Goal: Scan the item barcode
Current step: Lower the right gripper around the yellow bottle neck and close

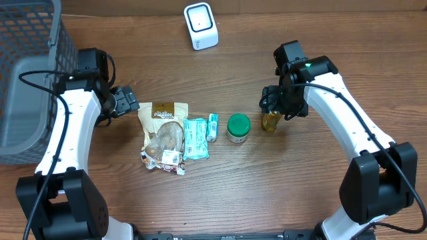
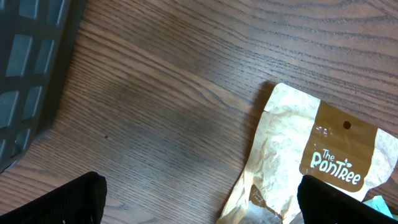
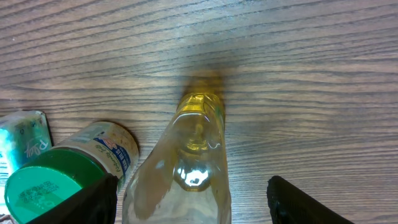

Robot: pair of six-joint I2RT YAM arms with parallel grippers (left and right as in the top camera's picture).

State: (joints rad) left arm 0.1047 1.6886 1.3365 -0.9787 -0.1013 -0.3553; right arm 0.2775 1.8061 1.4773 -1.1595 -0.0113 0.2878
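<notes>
While right tool stands open, yellow bottle sits between its fingers, ungripped

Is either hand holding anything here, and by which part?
Nothing is held. The right hand straddles the bottle with fingers open and a gap on one side. The left hand is open by the pouch.

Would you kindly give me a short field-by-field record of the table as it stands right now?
scanner: white scanner, far side of table
items: brown pouch, teal packets, green-lidded jar, yellow bottle
basket: grey basket, left edge
left end effector: open, beside the pouch, holding nothing
right end effector: open, straddling the yellow bottle, gap showing on one side
</notes>
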